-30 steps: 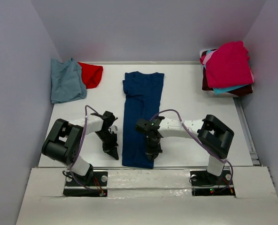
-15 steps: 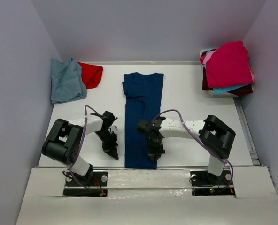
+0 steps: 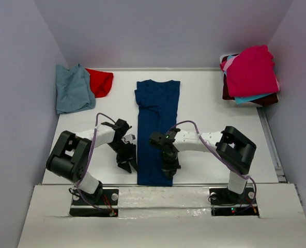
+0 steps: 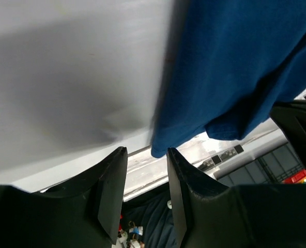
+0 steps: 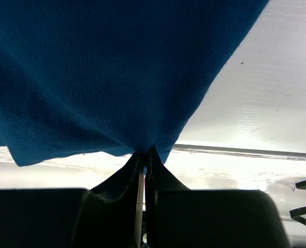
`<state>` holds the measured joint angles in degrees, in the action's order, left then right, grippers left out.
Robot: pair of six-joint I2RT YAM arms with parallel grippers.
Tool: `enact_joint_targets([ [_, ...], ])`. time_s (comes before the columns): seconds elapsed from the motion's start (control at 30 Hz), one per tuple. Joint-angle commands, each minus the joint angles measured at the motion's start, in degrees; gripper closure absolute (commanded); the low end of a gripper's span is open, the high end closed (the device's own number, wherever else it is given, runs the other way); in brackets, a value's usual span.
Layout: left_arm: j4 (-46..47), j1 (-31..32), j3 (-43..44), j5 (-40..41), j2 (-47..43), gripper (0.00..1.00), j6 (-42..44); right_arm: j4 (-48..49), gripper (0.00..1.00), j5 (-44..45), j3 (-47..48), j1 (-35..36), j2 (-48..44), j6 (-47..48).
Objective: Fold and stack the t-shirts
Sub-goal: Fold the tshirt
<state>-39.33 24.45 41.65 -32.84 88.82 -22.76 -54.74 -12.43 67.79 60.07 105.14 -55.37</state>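
Left gripper [image 4: 145, 152] parted (narrowly, it seems), right gripper [image 5: 144, 157] pinched closed, both wrists low.

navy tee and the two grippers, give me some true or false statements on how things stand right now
1. The right gripper is shut on the near hem of the navy tee. True.
2. The left gripper is clamped on the navy tee too. False: it is open, at the tee's near left corner, with no cloth pinched.
3. The magenta tee lies on top of the pile at the far right. True.
4. The red tee lies across the navy tee. False: it sits at the far left, against the blue-grey tee, apart from the navy one.
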Motion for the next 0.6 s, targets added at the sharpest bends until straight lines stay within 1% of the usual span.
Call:
enact_joint_targets([
  [0.0,0.2,1.3,-1.7,-4.4,-1.1,0.52,1.3,-0.3,0.93,-0.1,0.8,0.7,0.2,0.2],
  [0.17,2.6,3.2,-3.5,-7.7,-0.8,0.52,0.5,-0.1,0.93,-0.2,1.1,0.7,0.8,0.4],
  [0.27,4.1,5.8,-4.2,-9.2,-0.2,0.52,-0.4,-0.1,0.93,-0.2,1.2,0.7,0.9,0.4],
  [0.53,7.7,8.2,-4.9,-11.0,1.8,0.52,-2.2,-0.1,0.93,-0.2,0.9,0.7,0.8,0.4],
  [0.57,7.9,8.2,-5.2,-10.9,2.1,0.57,-2.5,0.0,0.93,-0.2,0.8,0.7,0.7,0.4],
])
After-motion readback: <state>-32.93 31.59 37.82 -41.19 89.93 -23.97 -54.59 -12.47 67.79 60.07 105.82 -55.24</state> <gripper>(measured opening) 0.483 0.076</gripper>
